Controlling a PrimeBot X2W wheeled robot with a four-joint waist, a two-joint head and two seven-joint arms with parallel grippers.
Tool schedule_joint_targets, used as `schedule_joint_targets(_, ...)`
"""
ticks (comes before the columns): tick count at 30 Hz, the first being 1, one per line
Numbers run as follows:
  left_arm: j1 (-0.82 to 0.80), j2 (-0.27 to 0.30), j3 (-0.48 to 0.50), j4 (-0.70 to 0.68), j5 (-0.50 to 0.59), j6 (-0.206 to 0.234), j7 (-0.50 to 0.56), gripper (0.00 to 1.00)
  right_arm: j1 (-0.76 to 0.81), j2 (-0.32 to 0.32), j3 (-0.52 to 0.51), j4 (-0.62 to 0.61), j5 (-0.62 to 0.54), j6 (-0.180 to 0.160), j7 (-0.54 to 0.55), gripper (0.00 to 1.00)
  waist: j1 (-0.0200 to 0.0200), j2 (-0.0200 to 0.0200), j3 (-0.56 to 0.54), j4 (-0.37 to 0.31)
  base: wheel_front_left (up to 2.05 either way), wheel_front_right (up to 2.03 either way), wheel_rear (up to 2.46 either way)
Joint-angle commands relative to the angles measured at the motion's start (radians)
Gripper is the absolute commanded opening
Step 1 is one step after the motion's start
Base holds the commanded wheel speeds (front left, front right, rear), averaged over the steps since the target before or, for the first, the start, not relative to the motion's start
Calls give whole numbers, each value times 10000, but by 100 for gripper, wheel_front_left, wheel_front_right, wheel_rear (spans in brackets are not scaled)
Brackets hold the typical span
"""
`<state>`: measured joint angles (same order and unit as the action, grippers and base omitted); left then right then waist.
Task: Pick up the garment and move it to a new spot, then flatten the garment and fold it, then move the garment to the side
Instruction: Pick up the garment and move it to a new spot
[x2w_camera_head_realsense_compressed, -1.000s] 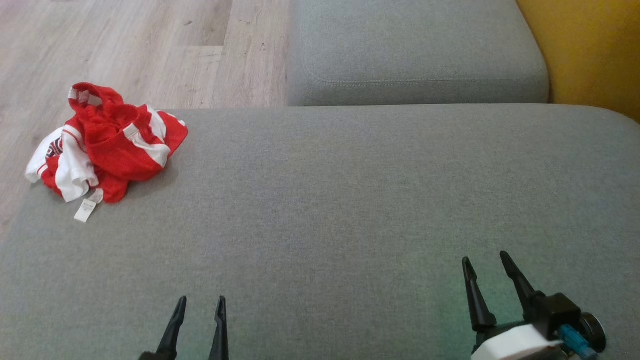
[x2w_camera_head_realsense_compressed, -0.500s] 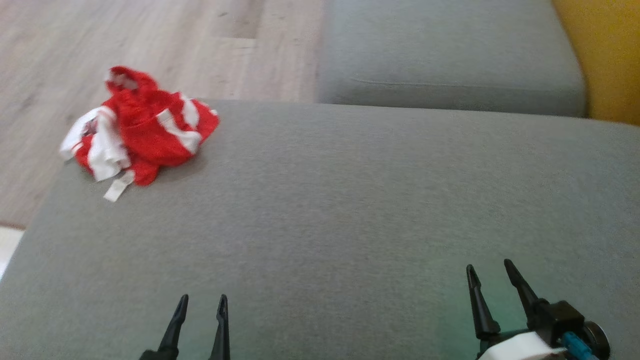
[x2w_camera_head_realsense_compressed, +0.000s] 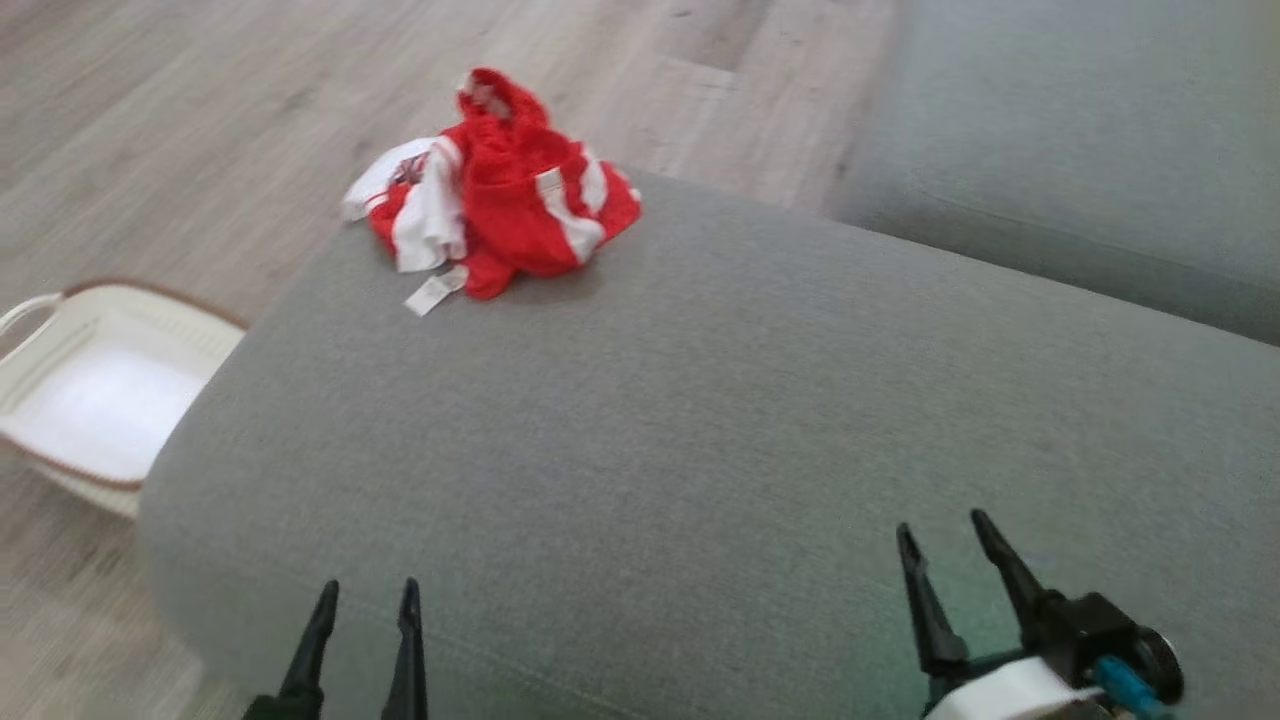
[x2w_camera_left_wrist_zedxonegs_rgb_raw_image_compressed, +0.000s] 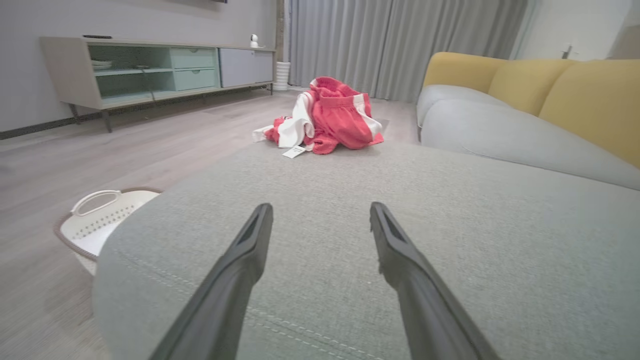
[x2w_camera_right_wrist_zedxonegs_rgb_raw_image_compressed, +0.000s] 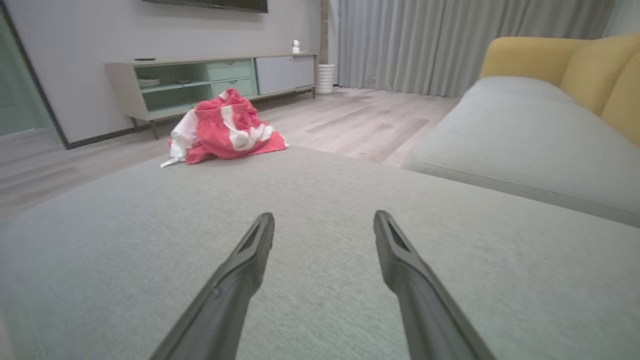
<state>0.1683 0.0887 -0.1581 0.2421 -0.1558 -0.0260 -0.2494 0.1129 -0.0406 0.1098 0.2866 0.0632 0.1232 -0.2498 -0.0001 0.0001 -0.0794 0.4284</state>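
The garment is a crumpled red and white heap with a white tag, lying at the far left corner of the grey sofa cushion. The wrist views show the same garment far ahead of the fingers. My left gripper hangs over the cushion's near left edge, open and empty, and its fingers stand wide apart. My right gripper is open and empty over the near right of the cushion, also with nothing between the jaws.
A white laundry basket with a brown rim stands on the wooden floor left of the cushion. A second grey seat lies at the far right, with yellow backrests. A low TV cabinet lines the far wall.
The head camera has swung to the left, so the garment now sits nearer the picture's middle and the basket has come into view. Both grippers stay open and have swung left too.
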Motion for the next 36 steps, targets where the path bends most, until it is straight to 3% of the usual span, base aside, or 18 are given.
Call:
schedule_joint_targets(1,-457,37,404,-482,-44,107,-124,100,-637,-96,398,-307,19,75,-120,100,1,-1,176,401,0,0,0)
schedule_joint_targets(11,-193,0,729,-1044,-88,320,-124,100,-1158,-96,834,-67,-81,75,-120,100,1,-1,447,592,0,0,0)
schedule_joint_targets(15,-175,230,937,-1239,-75,341,-96,100,-1064,-96,711,-76,-105,75,-120,100,1,-1,484,639,0,0,0)
schedule_joint_targets(19,-926,1240,1410,-1876,-116,17,359,100,-854,-96,195,-172,-258,75,-120,100,1,-1,491,668,0,0,0)
schedule_joint_targets(26,-3458,3402,2234,-3468,-136,-544,1848,100,-1040,-96,-225,-423,-1014,75,-107,100,1,-1,1305,-411,0,0,0)
schedule_joint_targets(31,-5452,4233,2144,-3447,-484,-826,2487,100,-1419,-96,-337,-748,-1429,75,110,100,1,-1,2042,-1173,0,0,0)
schedule_joint_targets(36,-7954,4857,1522,-2138,-1143,-996,3180,100,-1908,-96,-396,-1407,-1898,75,444,100,1,-1,3118,-2013,0,0,0)
